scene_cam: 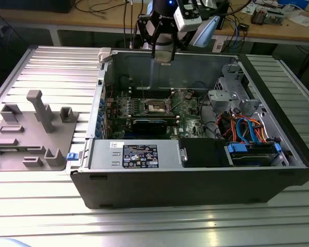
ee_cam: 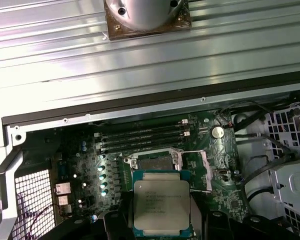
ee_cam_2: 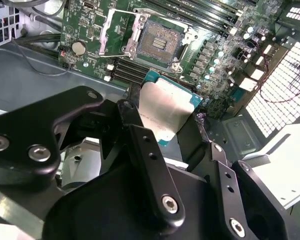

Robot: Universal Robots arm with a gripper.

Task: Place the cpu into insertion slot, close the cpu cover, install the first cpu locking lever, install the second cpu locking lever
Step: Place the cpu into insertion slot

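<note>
- Case (scene_cam: 195, 185): lies open.
- Insertion slot (scene_cam: 155, 106): mid-motherboard (scene_cam: 188, 110), toward the case's far wall, with no chip in it.
- Cpu cover (ee_cam_2: 104, 36): swung up beside the slot.
- Gripper (scene_cam: 163, 54): above the case's far wall, jaws clenched on the cpu (ee_cam_2: 170, 107) at opposite edges, well apart from the slot.
- Risk, likely: a skewed or misaligned descent bends socket pins, or the chip snags the raised cover.

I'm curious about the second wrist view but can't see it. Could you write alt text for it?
A black tool grips a small square silvery cpu by its edges, above a green motherboard. Beyond it the insertion slot lies open and empty, its cpu cover flipped up beside it.
</note>
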